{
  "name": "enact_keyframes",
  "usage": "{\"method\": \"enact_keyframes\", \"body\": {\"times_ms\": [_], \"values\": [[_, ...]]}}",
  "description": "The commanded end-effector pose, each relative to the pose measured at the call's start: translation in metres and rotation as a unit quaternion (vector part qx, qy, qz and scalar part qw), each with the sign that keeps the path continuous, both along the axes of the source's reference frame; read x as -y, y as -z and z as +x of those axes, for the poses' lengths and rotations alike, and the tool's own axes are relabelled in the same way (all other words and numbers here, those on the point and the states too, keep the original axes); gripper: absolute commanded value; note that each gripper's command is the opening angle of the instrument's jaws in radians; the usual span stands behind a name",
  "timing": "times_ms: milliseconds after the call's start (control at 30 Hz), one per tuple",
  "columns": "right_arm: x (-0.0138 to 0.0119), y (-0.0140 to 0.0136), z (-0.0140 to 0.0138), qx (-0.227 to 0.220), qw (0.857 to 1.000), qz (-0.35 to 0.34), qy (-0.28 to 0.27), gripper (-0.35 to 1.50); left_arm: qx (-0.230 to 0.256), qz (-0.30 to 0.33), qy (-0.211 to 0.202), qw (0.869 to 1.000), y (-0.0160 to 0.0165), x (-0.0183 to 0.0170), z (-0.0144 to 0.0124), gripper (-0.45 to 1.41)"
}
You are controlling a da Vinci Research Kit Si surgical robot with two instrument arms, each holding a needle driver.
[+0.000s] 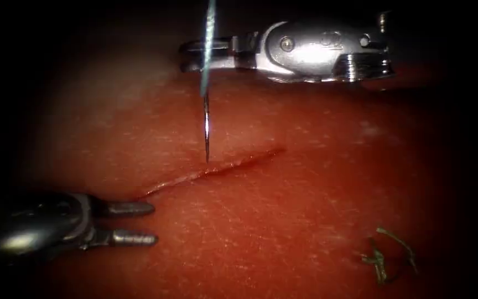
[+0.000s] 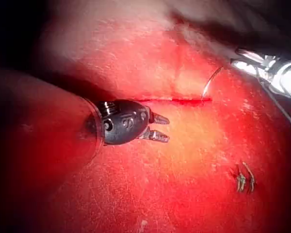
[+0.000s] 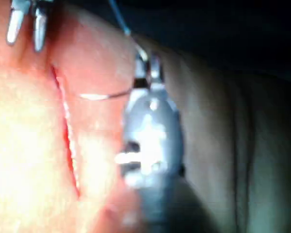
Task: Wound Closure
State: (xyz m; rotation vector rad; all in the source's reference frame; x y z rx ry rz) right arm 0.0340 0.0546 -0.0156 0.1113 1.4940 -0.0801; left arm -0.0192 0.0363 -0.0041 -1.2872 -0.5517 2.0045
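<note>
Right gripper (image 1: 192, 55) grips needle (image 1: 206, 130), tip just short of cut (image 1: 211, 170); left gripper (image 1: 139, 223) empty.

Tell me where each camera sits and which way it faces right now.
Endoscope: above and in front of the cut; right tool shut on the needle near its rear, tip just above the cut; left tool open, empty.
Left wrist: along its shaft at its own open fingers.
Right wrist: along its shaft at its own fingers holding the needle.
Shared: cut, needle and both tools; thread scraps show in the endoscope and left wrist views.
</note>
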Motion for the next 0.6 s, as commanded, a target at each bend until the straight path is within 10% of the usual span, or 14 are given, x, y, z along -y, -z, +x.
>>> {"method": "enact_keyframes", "body": {"times_ms": [33,600], "values": [[0.0009,-0.0008,0.0018,-0.011,0.999,-0.039,0.009,-0.35,-0.010,-0.002,0.007,1.000,-0.0010,0.0005,-0.0006,-0.14],[0.0025,-0.0023,0.0038,-0.061,0.991,-0.116,-0.014,-0.35,-0.032,-0.008,-0.003,0.999,-0.0051,0.0021,-0.0035,-0.10]]}}
